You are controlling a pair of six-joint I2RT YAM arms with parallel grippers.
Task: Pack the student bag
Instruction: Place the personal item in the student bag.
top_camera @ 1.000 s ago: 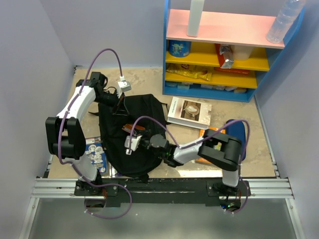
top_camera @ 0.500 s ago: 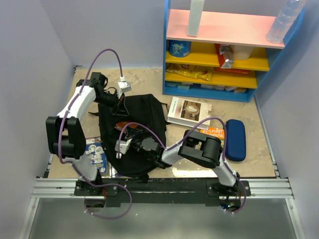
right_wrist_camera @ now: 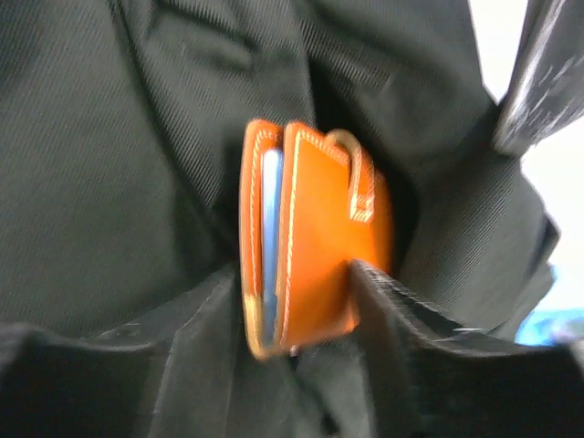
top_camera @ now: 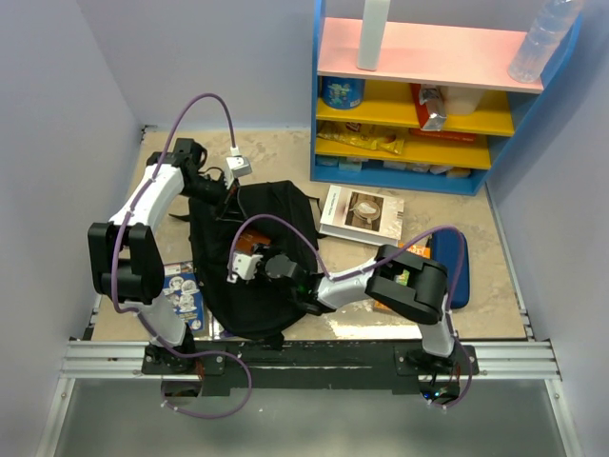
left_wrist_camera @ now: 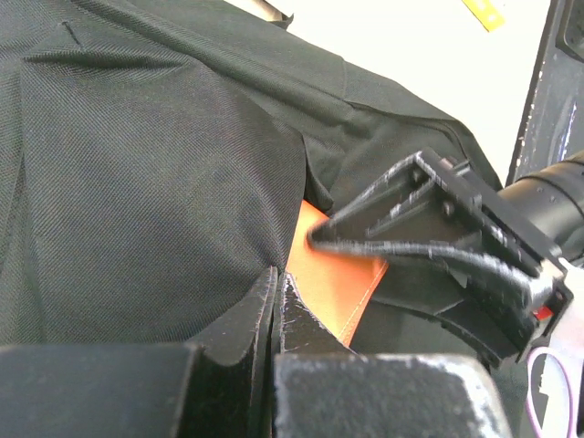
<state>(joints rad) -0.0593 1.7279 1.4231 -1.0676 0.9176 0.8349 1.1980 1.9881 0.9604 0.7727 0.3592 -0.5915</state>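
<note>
The student bag (top_camera: 285, 205) is a black fabric backpack lying in front of the left arm. My left gripper (top_camera: 226, 198) is at its far upper edge, shut on a fold of the bag (left_wrist_camera: 137, 164), jaws (left_wrist_camera: 276, 274) pressed together. My right gripper (top_camera: 240, 265) reaches into the bag's mouth. Its fingers stand open around an orange stitched case (right_wrist_camera: 319, 246), which has a blue edge inside. The case rests between the fingertips (right_wrist_camera: 294, 272) against the bag lining (right_wrist_camera: 109, 137). The left wrist view shows the same orange case (left_wrist_camera: 333, 283) under the right gripper (left_wrist_camera: 392, 228).
A white book (top_camera: 362, 214) lies right of the bag, an orange book (top_camera: 411, 253) and a dark-blue pencil case (top_camera: 457, 262) are partly behind the right arm. A printed leaflet (top_camera: 183, 293) lies left of the bag. The blue shelf unit (top_camera: 428, 95) stands at the back right.
My right gripper moved down inside the bag and its jaws have spread apart around the orange case. The left gripper has stayed put, still shut on the bag.
</note>
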